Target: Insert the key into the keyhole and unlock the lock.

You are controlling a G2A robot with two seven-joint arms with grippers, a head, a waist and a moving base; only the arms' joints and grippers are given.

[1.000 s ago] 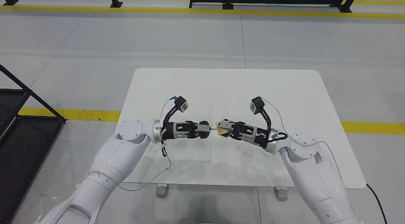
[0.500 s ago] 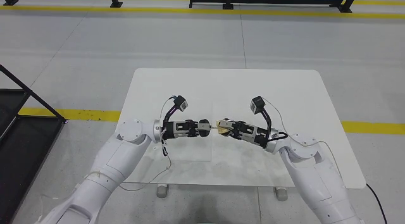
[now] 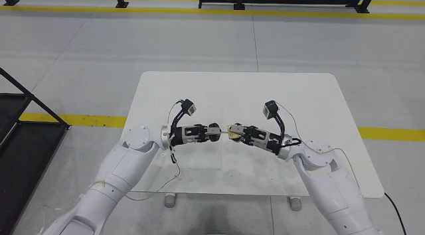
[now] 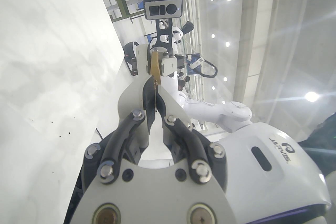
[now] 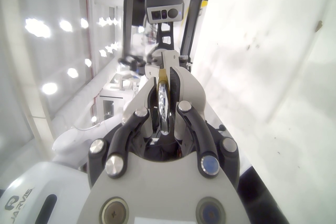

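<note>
White table [image 3: 299, 95], mid-insertion: the left gripper [image 3: 216, 131], pinched tight on the key [image 4: 156, 93], meets the brass lock [image 5: 162, 78] clamped in the right gripper [image 3: 242, 132] above the tabletop. The key tip appears to be at the keyhole (seating hidden). The next move likely calls for a straight push, then a turn.

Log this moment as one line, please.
left hand: shut on key | right hand: shut on padlock | key tip at padlock | insertion: unclear
</note>
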